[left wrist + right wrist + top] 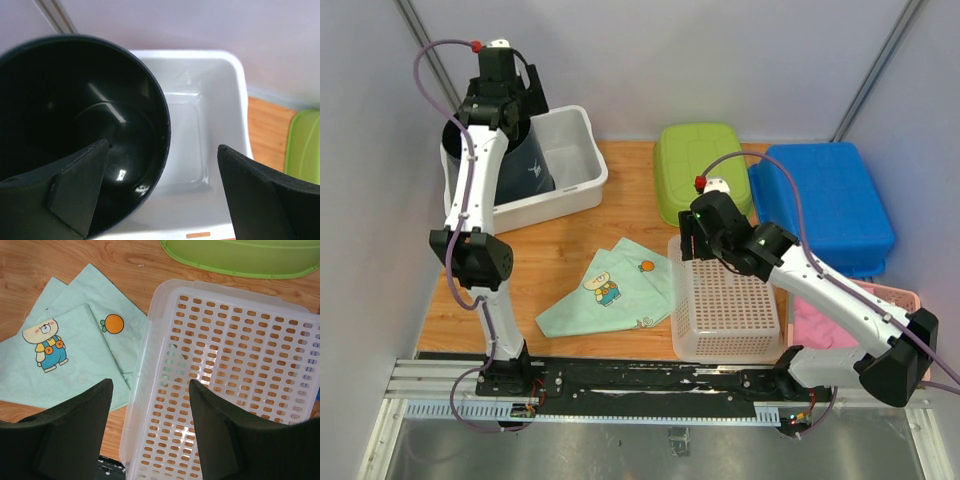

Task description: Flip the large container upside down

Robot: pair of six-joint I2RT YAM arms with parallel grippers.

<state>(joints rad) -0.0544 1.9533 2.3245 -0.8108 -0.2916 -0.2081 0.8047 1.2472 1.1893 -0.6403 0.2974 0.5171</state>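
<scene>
At the far left corner of the counter we see the large dark container standing upright inside a white tub, its open mouth facing up. Our left pincer hangs over it with jaws spread wide. One finger dips inside the dark container and the other sits outside over the white tub, so the container's rim runs between them and neither finger visibly presses it. Our right pincer is also spread apart, straddling the left rim of a white perforated basket near the counter's middle. Just beside that basket lies a pale green cloth printed with a bear and an orange. Behind the basket we see a green tub and a blue tub.
</scene>
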